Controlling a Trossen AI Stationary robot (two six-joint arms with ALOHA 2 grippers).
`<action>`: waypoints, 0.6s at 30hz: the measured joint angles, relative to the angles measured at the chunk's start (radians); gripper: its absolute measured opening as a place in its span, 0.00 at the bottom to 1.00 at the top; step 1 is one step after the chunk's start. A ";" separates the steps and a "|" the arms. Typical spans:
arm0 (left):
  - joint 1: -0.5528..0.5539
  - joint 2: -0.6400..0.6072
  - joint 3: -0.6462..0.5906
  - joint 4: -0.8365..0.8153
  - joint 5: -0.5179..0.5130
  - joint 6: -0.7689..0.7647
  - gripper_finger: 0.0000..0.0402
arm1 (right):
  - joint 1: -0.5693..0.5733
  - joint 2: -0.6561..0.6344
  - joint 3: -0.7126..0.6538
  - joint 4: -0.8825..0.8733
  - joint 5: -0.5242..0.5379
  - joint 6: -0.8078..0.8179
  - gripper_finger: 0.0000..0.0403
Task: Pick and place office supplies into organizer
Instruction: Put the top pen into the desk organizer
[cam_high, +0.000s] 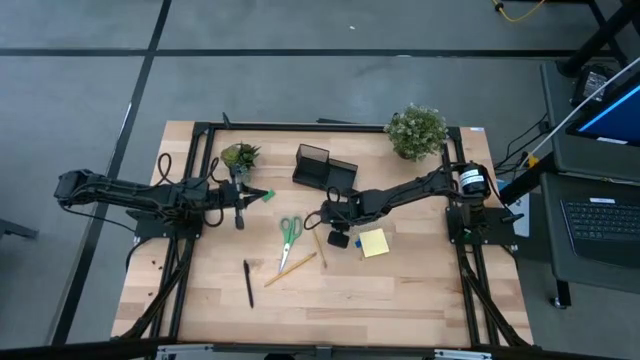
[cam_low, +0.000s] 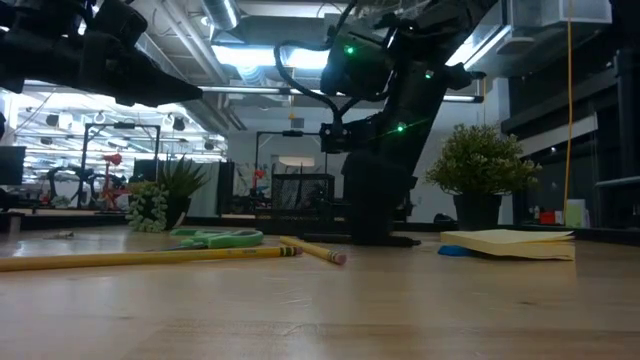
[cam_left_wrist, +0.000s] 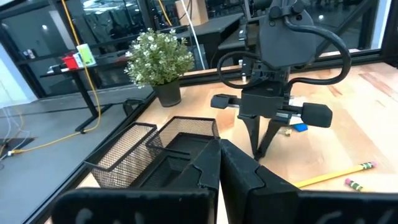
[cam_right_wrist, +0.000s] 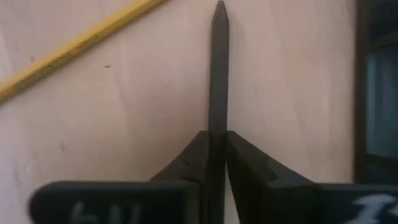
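Note:
The black mesh organizer (cam_high: 323, 168) (cam_left_wrist: 161, 146) stands at the far middle of the table. My right gripper (cam_high: 325, 215) (cam_right_wrist: 217, 134) points down just near of it and is shut on a black pen (cam_right_wrist: 219, 62). My left gripper (cam_high: 250, 200) (cam_left_wrist: 219, 152) hovers left of the organizer with its fingers shut. A small green piece (cam_high: 264, 195) shows by its tip; I cannot tell whether they touch. Green-handled scissors (cam_high: 290, 232) (cam_low: 215, 237), two pencils (cam_high: 292, 267) (cam_high: 320, 245), another black pen (cam_high: 248, 283), a yellow sticky-note pad (cam_high: 373, 243) (cam_low: 510, 243) and a blue piece (cam_low: 455, 250) lie flat on the wood. My right gripper pinches the black pen between its two fingers, which come from above pointing down. The pen runs along the fingers, and its pointed end (cam_right_wrist: 219, 12) sticks out well beyond the fingertips (cam_right_wrist: 199, 146). The fingers hide the pen's other end.
A large potted plant (cam_high: 415, 130) (cam_left_wrist: 160, 59) stands at the far right corner and a small one (cam_high: 240, 157) (cam_low: 150, 205) stands left of the organizer. The near part of the table holds only the second pen and a pencil.

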 joint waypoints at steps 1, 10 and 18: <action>0.000 0.000 0.000 0.000 -0.002 0.001 0.01 | -0.004 0.000 0.000 -0.002 0.005 -0.003 0.08; 0.000 0.000 0.000 0.001 -0.002 -0.005 0.00 | -0.026 -0.015 0.008 -0.011 -0.004 -0.025 0.07; 0.000 0.000 0.000 -0.003 -0.002 -0.024 0.00 | -0.031 -0.027 0.183 -0.195 -0.029 -0.090 0.05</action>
